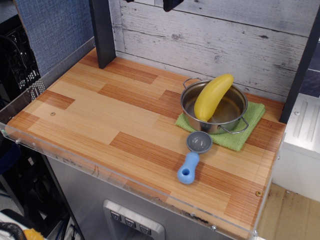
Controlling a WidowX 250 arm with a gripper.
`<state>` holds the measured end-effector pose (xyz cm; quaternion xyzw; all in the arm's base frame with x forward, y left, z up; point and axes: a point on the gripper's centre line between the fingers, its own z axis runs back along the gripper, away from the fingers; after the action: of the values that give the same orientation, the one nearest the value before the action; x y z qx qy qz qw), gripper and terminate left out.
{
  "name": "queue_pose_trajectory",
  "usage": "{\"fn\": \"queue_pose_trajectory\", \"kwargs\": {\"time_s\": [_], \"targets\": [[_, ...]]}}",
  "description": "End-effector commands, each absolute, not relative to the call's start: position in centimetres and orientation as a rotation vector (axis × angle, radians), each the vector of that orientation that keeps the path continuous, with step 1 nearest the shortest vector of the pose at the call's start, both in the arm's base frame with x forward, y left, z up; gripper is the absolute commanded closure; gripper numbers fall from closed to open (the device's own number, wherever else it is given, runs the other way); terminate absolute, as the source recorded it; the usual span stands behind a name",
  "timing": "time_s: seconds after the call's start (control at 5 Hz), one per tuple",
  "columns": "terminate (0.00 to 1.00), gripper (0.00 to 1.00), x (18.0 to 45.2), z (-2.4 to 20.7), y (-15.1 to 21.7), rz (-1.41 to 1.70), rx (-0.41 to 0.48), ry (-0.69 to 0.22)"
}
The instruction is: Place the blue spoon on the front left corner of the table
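Pincer barely enters my feed: only a dark tip [172, 4] pokes in at the top edge, high above the pot, and I cannot tell whether it is spread or closed. From my remote seat I take the pot [214, 107] as my landmark. It is a steel pot with two wire handles, standing on a green cloth [249, 127] near the far right side of the tabletop [100, 115], close to the whitewashed plank wall. A yellow banana [212, 96] leans inside it, its lower end in the pot and its upper end sticking out over the far rim. The blue spoon [193, 156] lies flat on the bare wood just in front of the pot, on the near side of it. Its round grey bowl sits nearest the pot, touching or just overlapping the cloth's front edge, and its chunky light-blue handle points away from the pot toward the near edge, the hole at its end visible. Well to the left of the pot, a dark upright post [103, 32] stands at the back. Striped wood stretches from the pot leftward to the clear rim along the front.
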<state>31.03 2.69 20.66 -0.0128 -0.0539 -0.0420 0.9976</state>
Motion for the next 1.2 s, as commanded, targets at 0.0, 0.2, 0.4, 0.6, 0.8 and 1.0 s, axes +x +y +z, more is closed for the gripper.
{"fn": "queue_pose_trajectory", "kwargs": {"time_s": [0.0, 0.2, 0.4, 0.6, 0.8, 1.0], "targets": [[0.0, 0.0, 31.0, 20.7, 2.7, -0.084, -0.026, -0.108], [0.0, 0.0, 31.7, 20.7, 1.8, -0.089, -0.013, -0.124], [0.0, 0.0, 33.4, 19.7, -1.4, -0.126, 0.005, -0.146], [0.0, 0.0, 32.9, 19.2, -4.9, -0.216, 0.054, -0.164], [0.0, 0.0, 29.3, 18.6, -6.2, -0.235, 0.055, -0.174], [0.0, 0.0, 25.2, 18.7, -5.8, -0.171, 0.074, -0.197]]}}
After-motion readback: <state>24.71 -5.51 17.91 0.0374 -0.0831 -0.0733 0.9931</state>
